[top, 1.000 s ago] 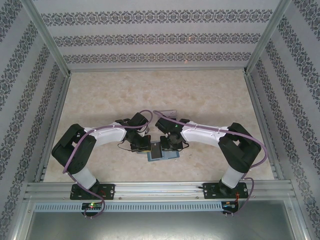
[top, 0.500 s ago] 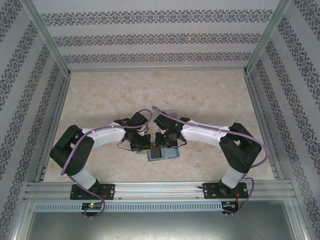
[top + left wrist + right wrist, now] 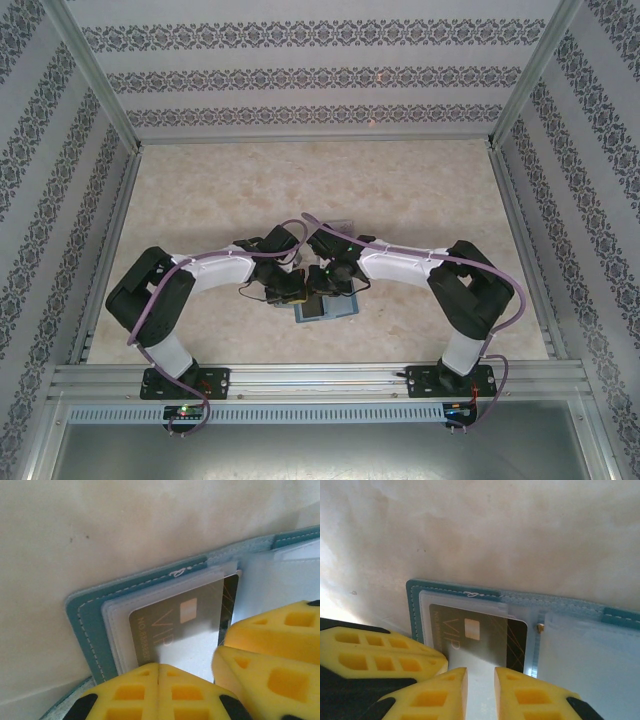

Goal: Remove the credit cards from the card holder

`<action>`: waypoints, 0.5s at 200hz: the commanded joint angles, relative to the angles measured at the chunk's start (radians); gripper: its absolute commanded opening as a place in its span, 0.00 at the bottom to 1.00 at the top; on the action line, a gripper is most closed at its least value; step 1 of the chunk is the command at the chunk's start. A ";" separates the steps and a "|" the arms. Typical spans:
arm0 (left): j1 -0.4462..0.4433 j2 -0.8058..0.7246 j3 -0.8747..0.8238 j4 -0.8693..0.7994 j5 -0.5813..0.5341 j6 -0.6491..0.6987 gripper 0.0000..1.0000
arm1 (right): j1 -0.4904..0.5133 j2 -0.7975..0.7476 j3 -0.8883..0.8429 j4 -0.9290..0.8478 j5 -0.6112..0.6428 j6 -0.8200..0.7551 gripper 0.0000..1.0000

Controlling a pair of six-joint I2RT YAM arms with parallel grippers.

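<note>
A brown VIP credit card (image 3: pixel 175 625) sits in a clear sleeve of the open teal card holder (image 3: pixel 82 615), which lies flat on the table (image 3: pixel 400 190), low centre in the top view. At the bottom of the left wrist view our left gripper (image 3: pixel 158 669) is closed, with its tips at the card's lower edge. Our right gripper (image 3: pixel 480 674) stands narrowly parted over the sleeve; we cannot tell whether it pinches anything.

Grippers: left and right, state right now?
Left gripper: shut, nothing between its fingers, tips down at the card holder.
Right gripper: open by a narrow gap, over the credit card; no grip visible.
</note>
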 commanded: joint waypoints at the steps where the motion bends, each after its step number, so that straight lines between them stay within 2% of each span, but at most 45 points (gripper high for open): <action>1: -0.010 0.030 0.007 -0.028 -0.017 0.018 0.00 | -0.007 0.024 -0.012 0.000 -0.017 -0.007 0.24; 50: -0.010 0.029 -0.002 -0.036 -0.019 0.024 0.00 | -0.008 0.044 -0.013 -0.007 -0.006 -0.011 0.24; 100: -0.010 0.024 -0.011 -0.045 -0.023 0.025 0.00 | -0.009 0.043 -0.007 -0.066 0.054 -0.035 0.33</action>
